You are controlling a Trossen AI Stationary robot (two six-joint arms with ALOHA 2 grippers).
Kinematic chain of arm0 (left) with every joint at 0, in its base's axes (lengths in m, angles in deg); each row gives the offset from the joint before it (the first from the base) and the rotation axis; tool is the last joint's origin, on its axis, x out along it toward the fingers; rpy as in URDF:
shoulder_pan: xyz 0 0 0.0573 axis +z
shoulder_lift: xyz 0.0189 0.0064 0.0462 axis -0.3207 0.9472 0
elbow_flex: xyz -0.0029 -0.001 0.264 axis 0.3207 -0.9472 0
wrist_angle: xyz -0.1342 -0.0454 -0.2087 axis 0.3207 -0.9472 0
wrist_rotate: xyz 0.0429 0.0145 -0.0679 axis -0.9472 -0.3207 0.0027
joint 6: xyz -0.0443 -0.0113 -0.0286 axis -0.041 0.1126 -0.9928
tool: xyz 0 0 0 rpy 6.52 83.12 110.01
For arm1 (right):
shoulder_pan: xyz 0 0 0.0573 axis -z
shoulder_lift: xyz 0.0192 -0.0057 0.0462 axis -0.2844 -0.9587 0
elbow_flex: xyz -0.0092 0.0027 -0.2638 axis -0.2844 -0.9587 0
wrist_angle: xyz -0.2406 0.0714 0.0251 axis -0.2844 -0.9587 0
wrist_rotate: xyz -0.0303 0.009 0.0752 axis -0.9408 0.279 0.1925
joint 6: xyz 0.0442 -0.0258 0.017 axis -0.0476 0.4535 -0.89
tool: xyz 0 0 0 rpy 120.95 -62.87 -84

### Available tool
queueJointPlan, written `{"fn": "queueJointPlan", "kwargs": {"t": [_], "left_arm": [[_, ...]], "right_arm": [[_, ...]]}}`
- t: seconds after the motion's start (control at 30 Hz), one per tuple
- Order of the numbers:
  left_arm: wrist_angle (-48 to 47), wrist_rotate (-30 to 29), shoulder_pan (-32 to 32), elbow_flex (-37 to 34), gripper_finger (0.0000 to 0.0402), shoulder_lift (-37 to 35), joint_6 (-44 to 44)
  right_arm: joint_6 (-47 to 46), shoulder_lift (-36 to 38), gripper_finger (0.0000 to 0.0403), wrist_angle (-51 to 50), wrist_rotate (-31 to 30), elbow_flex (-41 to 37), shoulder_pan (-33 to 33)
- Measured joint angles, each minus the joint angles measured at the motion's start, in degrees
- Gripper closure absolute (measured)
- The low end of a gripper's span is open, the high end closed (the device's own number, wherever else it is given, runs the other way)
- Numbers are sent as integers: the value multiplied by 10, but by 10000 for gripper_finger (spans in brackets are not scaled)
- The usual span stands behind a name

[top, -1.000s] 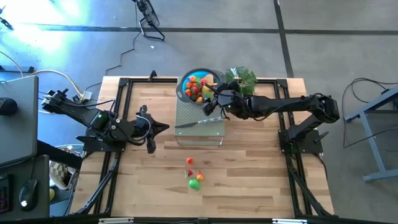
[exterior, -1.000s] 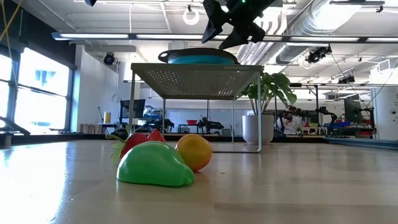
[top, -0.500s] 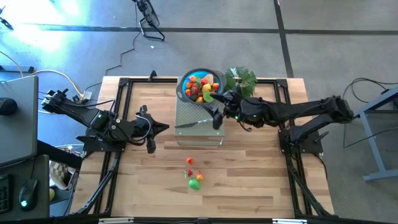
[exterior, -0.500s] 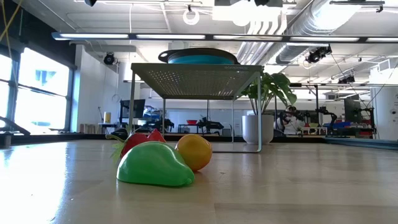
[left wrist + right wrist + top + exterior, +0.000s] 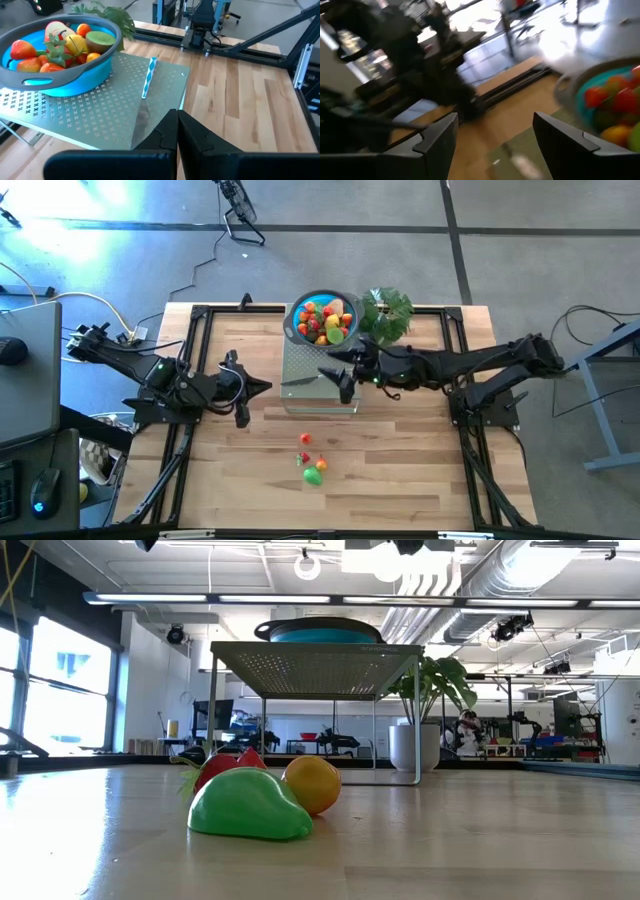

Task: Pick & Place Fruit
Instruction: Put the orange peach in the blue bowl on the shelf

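A blue bowl [image 5: 320, 319] filled with toy fruit [image 5: 60, 42] stands on a perforated metal rack [image 5: 322, 392] at the table's far middle. Four loose fruits lie on the wood nearer the front: a green one [image 5: 248, 806], an orange one [image 5: 312, 783] and two red ones [image 5: 225, 766]. My right gripper [image 5: 338, 376] hovers open over the rack, just in front of the bowl [image 5: 615, 102], with nothing between its fingers. My left gripper [image 5: 246, 388] waits shut to the left of the rack, and its wrist view looks across the rack at the bowl [image 5: 55, 65].
A slim silver knife [image 5: 303, 380] lies on the rack's top [image 5: 148, 77]. A leafy green plant [image 5: 385, 310] stands right of the bowl. Black frame rails [image 5: 190, 350] run along the table's sides. Open wood lies around the loose fruits [image 5: 312, 464].
My right gripper has drawn back from over the bowl's right rim toward the table's near edge, over the rack. It has also risen out of the top of the low view. Bowl, rack and loose fruits have kept still.
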Motion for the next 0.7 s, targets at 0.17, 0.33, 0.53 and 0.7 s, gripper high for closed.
{"fn": "queueJointPlan", "kwargs": {"t": [0.17,0.33,0.53,0.7], "left_arm": [[1,30,0,0,402,0,-47],[0,135,-6,0,402,0,-66],[3,130,-48,0,402,31,-102],[6,77,-72,0,402,91,-145]], "right_arm": [[-63,0,152,-36,133,0,0],[-67,0,152,-60,180,0,-15],[-68,0,152,-96,178,0,-34],[-67,0,152,-103,160,0,-43]]}}
